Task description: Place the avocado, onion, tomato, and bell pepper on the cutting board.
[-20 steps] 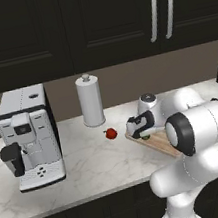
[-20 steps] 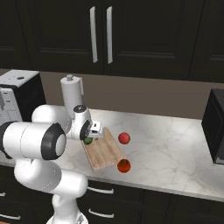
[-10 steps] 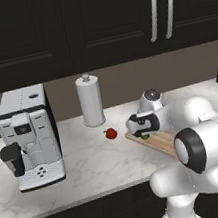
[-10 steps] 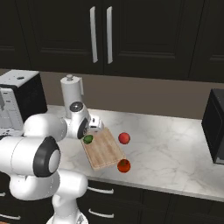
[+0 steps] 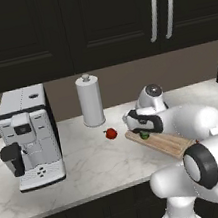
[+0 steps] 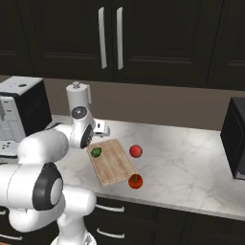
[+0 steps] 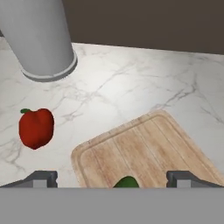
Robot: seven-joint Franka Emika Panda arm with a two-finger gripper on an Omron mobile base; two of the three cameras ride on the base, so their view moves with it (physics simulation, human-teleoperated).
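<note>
The light wooden cutting board (image 5: 164, 143) (image 6: 112, 163) (image 7: 151, 148) lies on the marble counter. The dark green avocado (image 5: 144, 135) (image 6: 96, 152) (image 7: 127, 182) rests on the board's end nearest the paper towel roll. Just above it my gripper (image 5: 140, 127) (image 6: 98, 135) (image 7: 113, 178) hangs open, holding nothing, with the avocado low between its fingertips. The red bell pepper (image 5: 111, 133) (image 7: 36, 127), with a green stem, sits on the counter between the roll and the board. Off the board's other side lie a red ball (image 6: 136, 151) and an orange-red ball (image 6: 135, 181); I cannot tell which is the onion and which the tomato.
A white paper towel roll (image 5: 90, 101) (image 6: 78, 98) (image 7: 39, 39) stands at the back near the wall. A coffee machine (image 5: 28, 135) (image 6: 19, 115) occupies the left of the counter. A dark appliance (image 6: 235, 139) stands at the far right. Dark cabinets hang above.
The hand has drawn up and back from the avocado, which stays on the board. The elbow has swung lower and the jaws stand slightly wider.
</note>
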